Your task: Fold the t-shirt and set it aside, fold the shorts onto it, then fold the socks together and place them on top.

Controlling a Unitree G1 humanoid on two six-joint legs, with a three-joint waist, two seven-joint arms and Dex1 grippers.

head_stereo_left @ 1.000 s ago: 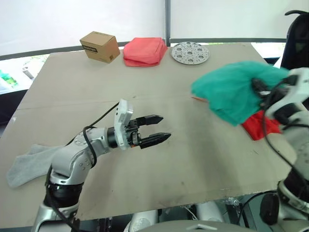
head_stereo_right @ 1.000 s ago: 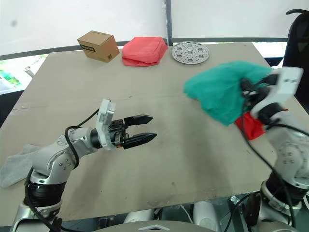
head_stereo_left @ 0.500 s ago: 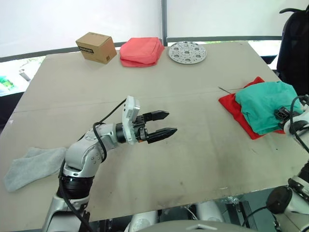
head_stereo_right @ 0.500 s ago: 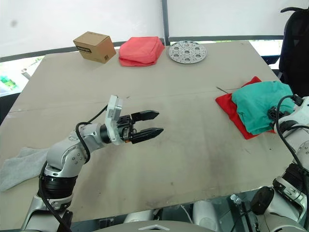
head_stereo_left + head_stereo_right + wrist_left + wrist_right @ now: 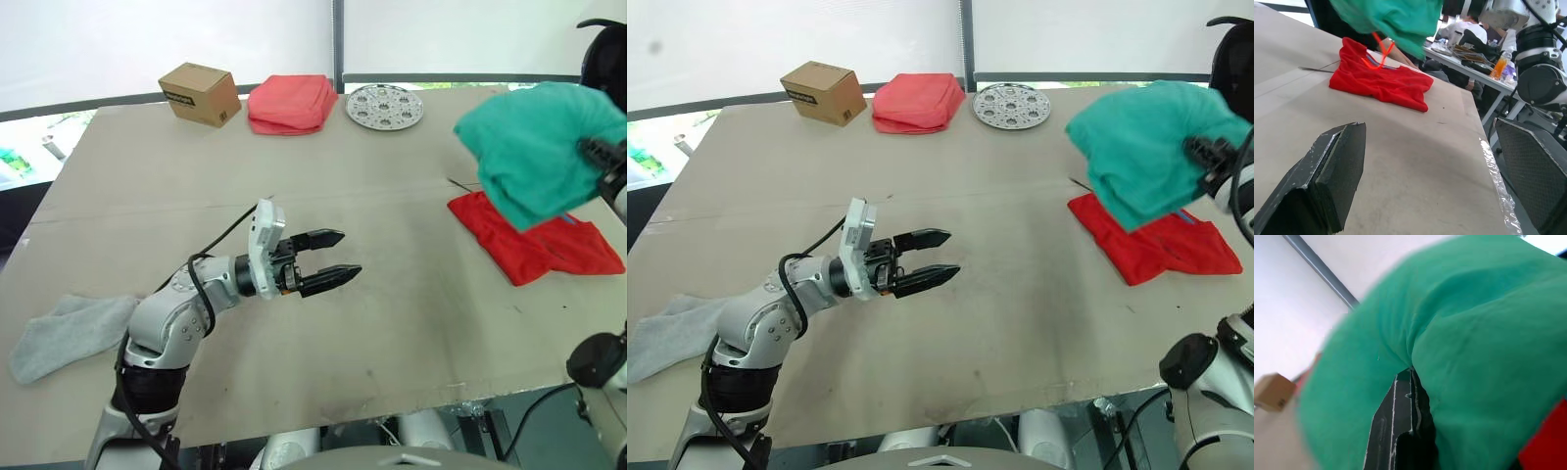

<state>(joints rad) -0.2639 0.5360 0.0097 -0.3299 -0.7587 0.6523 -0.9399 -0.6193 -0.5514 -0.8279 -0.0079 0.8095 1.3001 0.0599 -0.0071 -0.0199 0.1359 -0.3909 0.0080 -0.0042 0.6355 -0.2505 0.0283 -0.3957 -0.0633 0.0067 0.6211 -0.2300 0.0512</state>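
Left eye view: right jaws clamp bunched fleecy shorts point(image 5: 529, 147); left jaws gape empty.

Brown tabletop point(image 5: 392, 323), white wall behind, cluttered desk point(image 5: 1469, 51) beyond

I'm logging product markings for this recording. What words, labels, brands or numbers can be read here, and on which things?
Nothing is readable.
Cardboard box: a dark printed strip on its front face, too small to read.
T-shirt: a small blue label at the neck, too small to read.
Bottle on the far table in the left wrist view: label too blurred to read.
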